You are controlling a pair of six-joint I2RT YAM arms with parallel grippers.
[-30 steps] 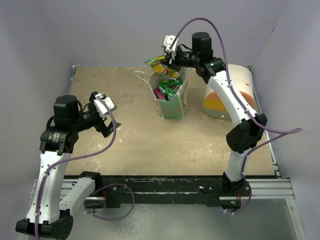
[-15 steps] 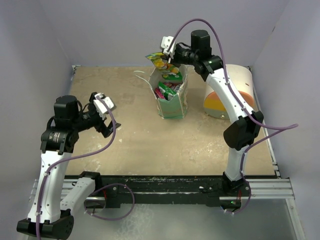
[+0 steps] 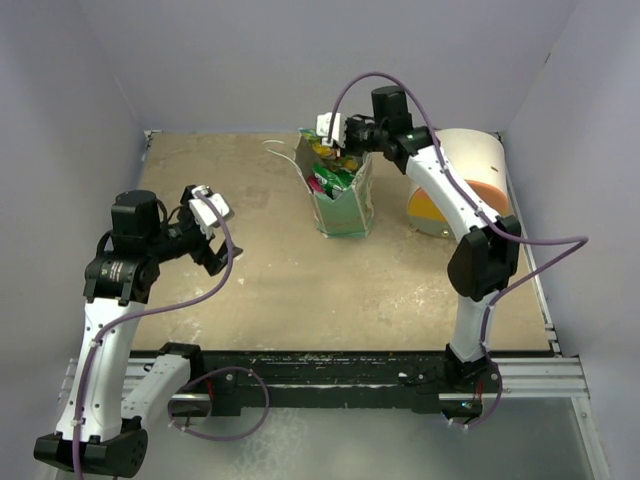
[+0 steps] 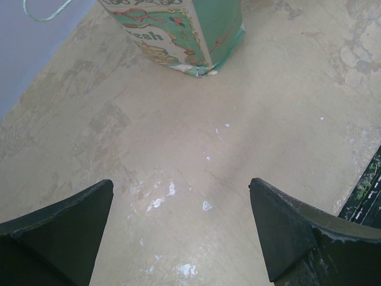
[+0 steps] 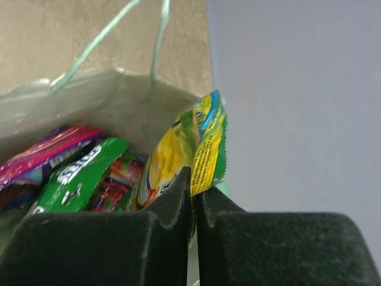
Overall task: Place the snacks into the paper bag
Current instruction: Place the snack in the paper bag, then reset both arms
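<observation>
The pale green and cream paper bag [image 3: 345,205] stands upright at the back middle of the table, its string handle [image 3: 276,150] hanging to the left. Several snacks fill it; green [image 5: 77,176] and magenta [image 5: 50,152] packets show in the right wrist view. My right gripper [image 3: 335,140] is over the bag's mouth, shut on a green-yellow snack packet [image 5: 190,146] held partly inside the bag's rim [image 5: 89,86]. My left gripper [image 3: 215,235] is open and empty, hovering over bare table left of the bag. The bag's lower corner [image 4: 190,42] shows in the left wrist view.
A white cylinder with an orange-yellow face [image 3: 455,180] lies right of the bag, behind my right arm. Lilac walls enclose the table on three sides. A black rail [image 3: 340,370] runs along the near edge.
My right gripper has lowered with the green-yellow packet, from above the bag down into its mouth. The left arm has barely moved.
</observation>
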